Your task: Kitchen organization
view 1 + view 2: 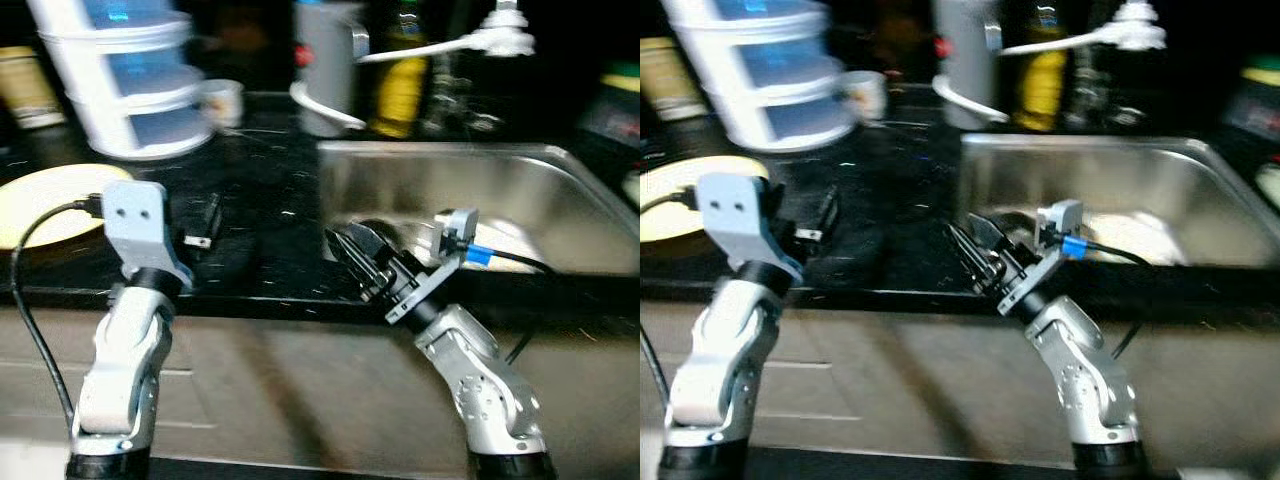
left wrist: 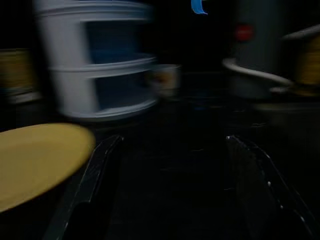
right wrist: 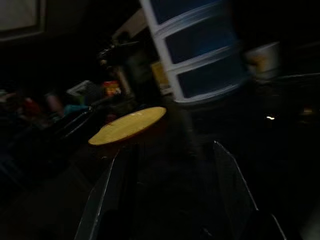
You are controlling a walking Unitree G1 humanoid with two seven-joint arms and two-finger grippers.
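- The black countertop runs across the whole scene, with the cabinet front below its near edge.
- A steel sink is sunk into the counter on the right; something pale lies in its basin, too blurred to name.
- A white set of three stacked drawers with blue fronts stands at the far left of the counter.
- A grey cylindrical appliance with a red spot stands at the far middle, just left of a yellow bottle.
- A white tap reaches out over the far side of the sink.
- A yellow plate lies flat on the counter at the near left, well apart from the sink and close to the left arm.
- A small white mug sits just right of the drawers.
- The left gripper is raised over the near left of the counter, pointing away toward the drawers; its two fingers stand wide apart with nothing between them, and the plate lies just to their left.
- The right gripper sits at the near left corner of the sink, tilted left toward the counter; its fingers are spread apart and hold nothing.
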